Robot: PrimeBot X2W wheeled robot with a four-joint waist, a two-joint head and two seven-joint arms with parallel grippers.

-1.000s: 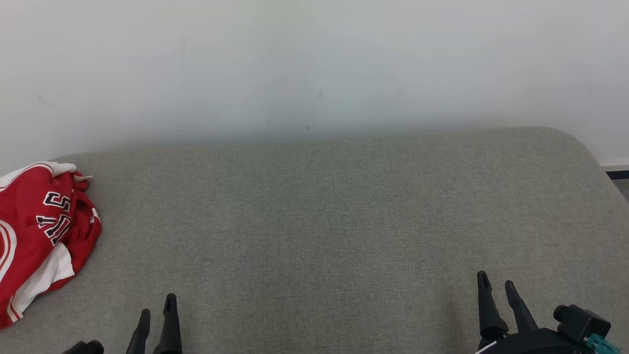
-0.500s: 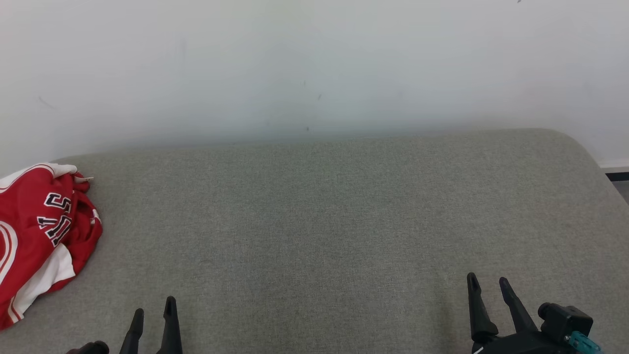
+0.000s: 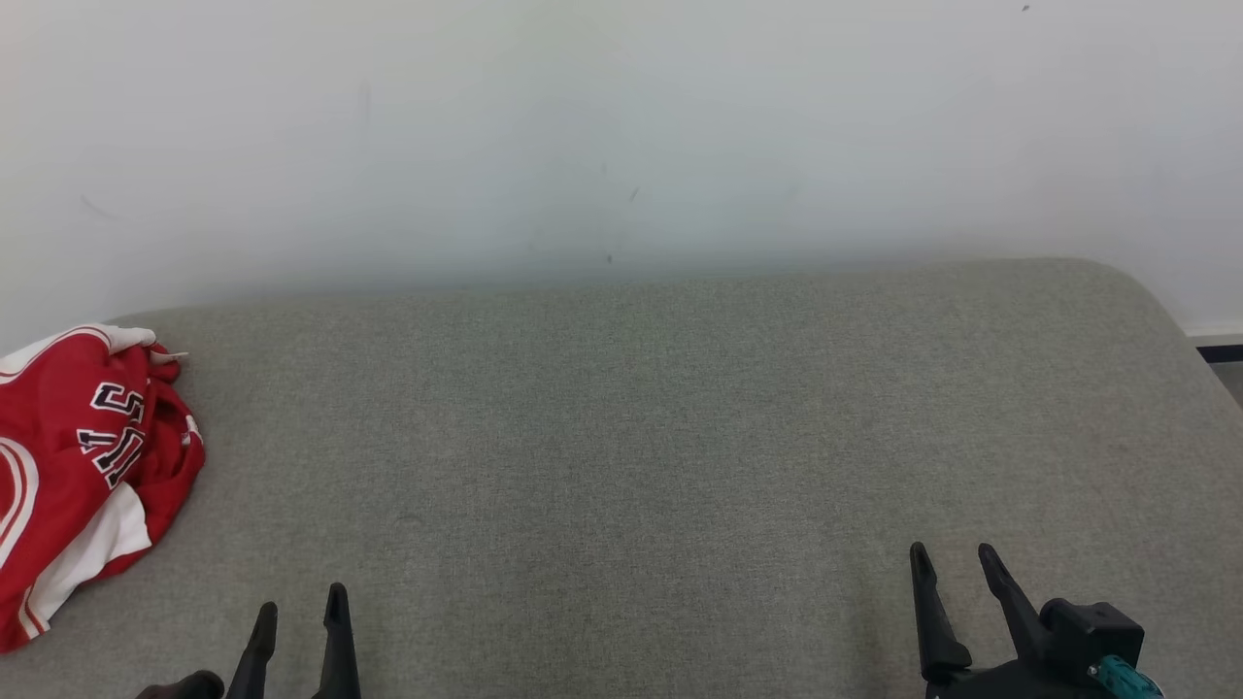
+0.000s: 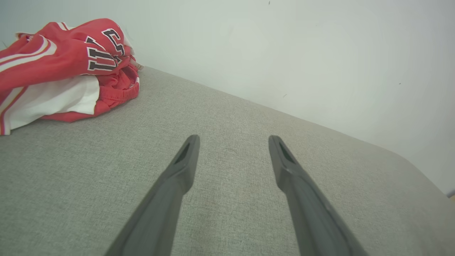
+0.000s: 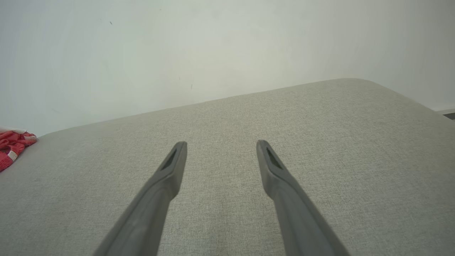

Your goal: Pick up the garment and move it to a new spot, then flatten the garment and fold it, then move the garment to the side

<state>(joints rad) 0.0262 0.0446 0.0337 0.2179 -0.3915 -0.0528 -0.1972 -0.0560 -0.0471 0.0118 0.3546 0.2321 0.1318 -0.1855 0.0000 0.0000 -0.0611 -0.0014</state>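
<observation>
Grey woven-fabric pad [image 3: 621, 437] butted against a plain white wall [image 3: 621, 126]. The pad's corner is rounded at far right, with a sliver of dark skirting [image 3: 1222, 351] past it.

The left gripper [image 3: 301, 599] has its jaws spread wide and empty, fingers pointing at the wall, over the pad's near edge. The tips don't touch the fabric. The right gripper [image 3: 952, 549] is the same, wide apart and holding nothing, at the near edge on the other side, with a teal-tipped fitting [image 3: 1117, 670] on its wrist housing. The two are well apart from each other.

The garment [image 3: 68, 456] is a red jersey with white panels and dark block lettering, crumpled in a heap. It lies ahead of the left gripper and out to its left, near but not touching, with its back edge close to the wall. There is just bare flat fabric between it and the left gripper. It is well apart from the right gripper, far across the pad to that gripper's left, and the right wrist camera catches a red edge of it at far left.

Faint scuffs [image 3: 633, 194] on the wall straight ahead, between the two grippers' lines.
</observation>
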